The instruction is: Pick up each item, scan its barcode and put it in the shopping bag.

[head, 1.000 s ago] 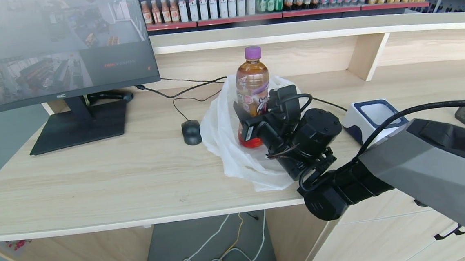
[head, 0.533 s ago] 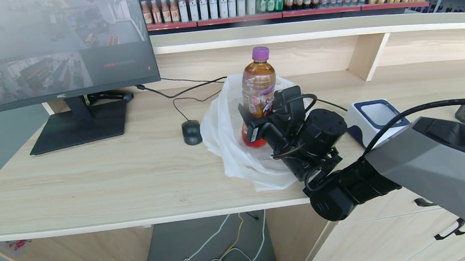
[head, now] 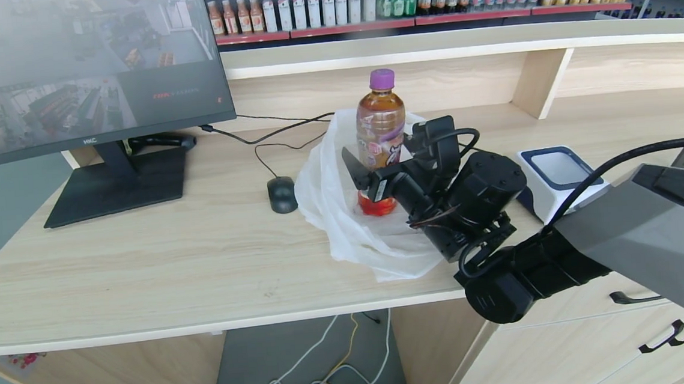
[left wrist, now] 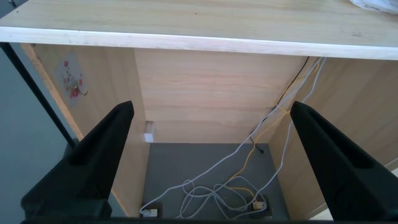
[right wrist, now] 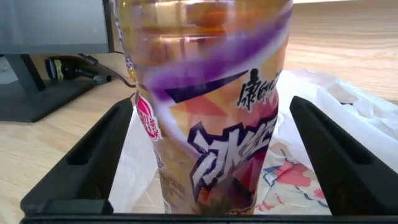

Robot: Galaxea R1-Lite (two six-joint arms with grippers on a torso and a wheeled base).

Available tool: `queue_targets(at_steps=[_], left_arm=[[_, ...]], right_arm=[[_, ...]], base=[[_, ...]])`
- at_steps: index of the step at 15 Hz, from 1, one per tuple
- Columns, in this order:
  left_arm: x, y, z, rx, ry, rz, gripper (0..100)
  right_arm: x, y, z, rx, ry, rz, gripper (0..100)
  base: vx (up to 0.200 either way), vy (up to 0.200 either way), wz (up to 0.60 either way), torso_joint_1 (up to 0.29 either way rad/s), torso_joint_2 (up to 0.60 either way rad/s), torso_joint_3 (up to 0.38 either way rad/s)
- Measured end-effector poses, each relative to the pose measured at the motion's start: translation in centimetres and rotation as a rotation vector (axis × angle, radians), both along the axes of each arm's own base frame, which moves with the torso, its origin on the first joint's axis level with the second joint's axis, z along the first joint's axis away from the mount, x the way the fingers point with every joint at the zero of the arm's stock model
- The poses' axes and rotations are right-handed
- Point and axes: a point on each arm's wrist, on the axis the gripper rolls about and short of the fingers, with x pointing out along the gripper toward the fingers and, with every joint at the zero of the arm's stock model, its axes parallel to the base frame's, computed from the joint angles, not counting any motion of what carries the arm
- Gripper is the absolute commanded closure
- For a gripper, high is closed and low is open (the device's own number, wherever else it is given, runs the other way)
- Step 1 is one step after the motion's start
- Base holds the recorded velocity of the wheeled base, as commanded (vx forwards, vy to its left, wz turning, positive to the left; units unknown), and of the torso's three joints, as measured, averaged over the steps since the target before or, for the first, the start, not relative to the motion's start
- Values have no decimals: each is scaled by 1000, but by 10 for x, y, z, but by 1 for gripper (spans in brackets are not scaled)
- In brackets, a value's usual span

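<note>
Purple-capped tea bottle [head: 381, 135] stands upright inside white shopping bag [head: 330, 199], centre of head view, on wooden bench [head: 142, 260]. Right gripper [head: 378, 164] level with bottle's lower half. Its fingers [right wrist: 93, 155] spread to either side of bottle, gap on both sides in wrist view. White scanner [head: 554, 174] just right of bag, black mouse [head: 282, 194] just left, monitor [head: 68, 66] upper left. Left gripper [left wrist: 211, 118] low before bench edge, fingers spread wide, facing cables [left wrist: 217, 186] on floor.
</note>
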Motion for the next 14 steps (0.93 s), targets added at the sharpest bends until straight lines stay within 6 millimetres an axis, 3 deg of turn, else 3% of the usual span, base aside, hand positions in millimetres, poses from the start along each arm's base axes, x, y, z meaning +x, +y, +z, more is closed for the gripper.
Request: queue_targets(at_steps=[14], left_arm=[[0,0,0,0,0,0,0]], right_arm=[[-14,-10,10,3,-7,-2,0]], base=[[0,0,0,0,0,0]])
